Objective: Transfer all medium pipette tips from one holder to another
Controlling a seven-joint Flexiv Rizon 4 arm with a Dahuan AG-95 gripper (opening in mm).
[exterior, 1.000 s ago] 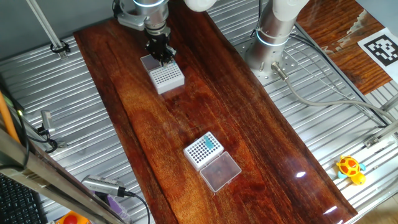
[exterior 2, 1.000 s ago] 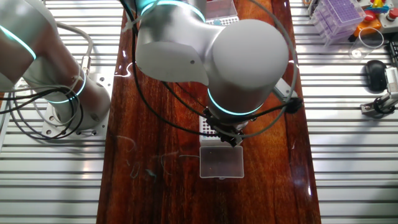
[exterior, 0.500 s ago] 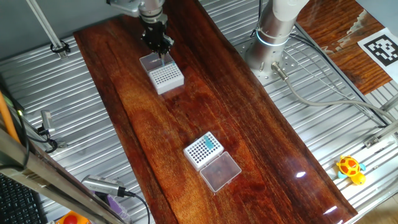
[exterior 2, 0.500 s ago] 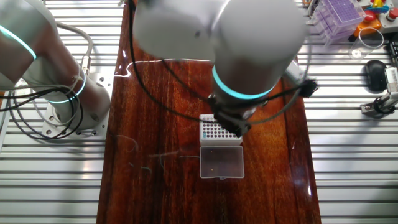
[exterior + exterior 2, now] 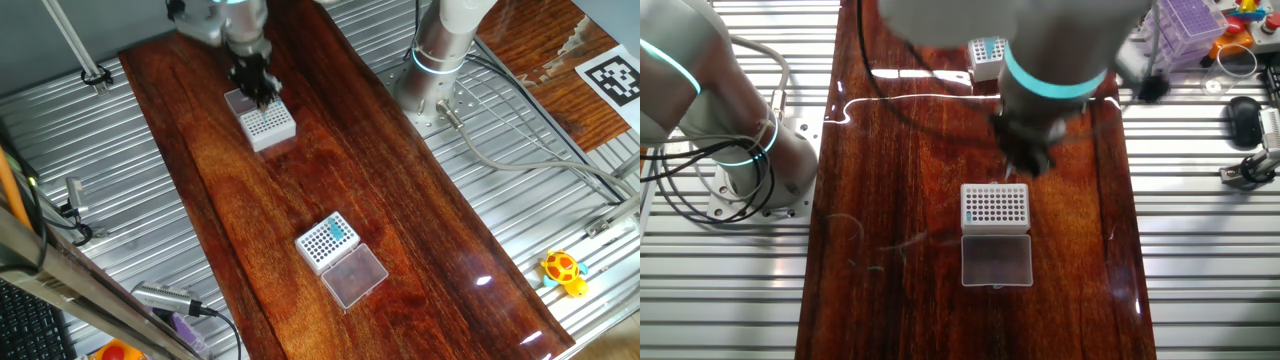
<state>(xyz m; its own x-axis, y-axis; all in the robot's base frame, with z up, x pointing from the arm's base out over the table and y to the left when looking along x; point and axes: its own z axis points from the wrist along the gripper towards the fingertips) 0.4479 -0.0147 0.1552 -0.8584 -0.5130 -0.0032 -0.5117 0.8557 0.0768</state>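
Dark wooden tabletop [image 5: 430, 230] carries two white tip racks [image 5: 268, 122] [image 5: 327, 240], well apart

Bright, even overhead light; white glare streaks lie on the glossy wooden table [image 5: 470, 275]. The arm [image 5: 1040, 40] is motion-blurred in both views; static objects stay sharp.

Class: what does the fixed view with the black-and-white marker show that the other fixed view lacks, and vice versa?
Only the marker view: the marker and a yellow toy. Only the other fixed view: a purple box and a black mouse. Both: the gripper at one white rack, and the second rack holding medium pipette tips.
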